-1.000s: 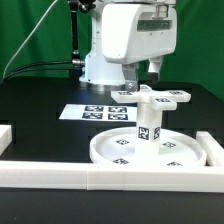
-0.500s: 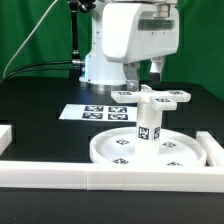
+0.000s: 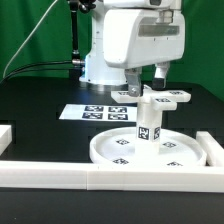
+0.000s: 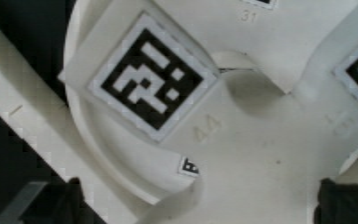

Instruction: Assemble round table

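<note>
The round disc [image 3: 146,150] is lying flat on the black table [image 3: 40,100], close against the white border rails [image 3: 110,175] that are running along the front and the exterior view's right. The short leg [image 3: 147,122] is standing upright in the middle of the disc, with square tags on its side. The cross-shaped foot [image 3: 152,96] is sitting on top of the leg, its four arms spreading out level above the disc. The gripper [image 3: 148,76] is hanging just above the foot, under the big white body of the arm; the fingers [image 3: 163,72] are pointing down near the foot, spread wide apart and not pinching it. In the wrist view the foot [image 4: 229,110] is filling almost the whole picture, very close, with two large tags on it, one cut off at the right edge. The marker board [image 3: 95,112] is lying flat on the table behind the disc, toward the exterior view's left.
</note>
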`<action>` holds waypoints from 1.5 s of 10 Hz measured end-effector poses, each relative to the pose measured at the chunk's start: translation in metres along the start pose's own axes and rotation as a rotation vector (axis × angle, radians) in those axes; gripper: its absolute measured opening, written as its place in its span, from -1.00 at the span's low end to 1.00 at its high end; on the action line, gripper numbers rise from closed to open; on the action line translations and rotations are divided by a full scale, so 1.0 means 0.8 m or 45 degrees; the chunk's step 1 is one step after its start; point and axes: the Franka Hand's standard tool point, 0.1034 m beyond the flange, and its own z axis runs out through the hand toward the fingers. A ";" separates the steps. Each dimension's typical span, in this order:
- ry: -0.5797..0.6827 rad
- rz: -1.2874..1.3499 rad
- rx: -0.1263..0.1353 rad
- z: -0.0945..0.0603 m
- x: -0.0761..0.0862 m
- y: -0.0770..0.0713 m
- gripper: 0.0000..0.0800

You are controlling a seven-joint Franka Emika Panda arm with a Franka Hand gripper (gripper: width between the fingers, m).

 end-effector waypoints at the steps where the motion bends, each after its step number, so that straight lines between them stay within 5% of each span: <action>1: -0.001 0.002 0.001 0.001 -0.001 0.000 0.62; 5: -0.008 0.053 0.009 0.003 -0.004 -0.001 0.62; 8: -0.029 0.155 0.044 0.003 -0.006 -0.009 0.62; 10: -0.034 0.159 0.078 -0.014 -0.004 -0.017 0.62; 15: -0.034 0.159 0.075 -0.008 -0.002 -0.019 0.62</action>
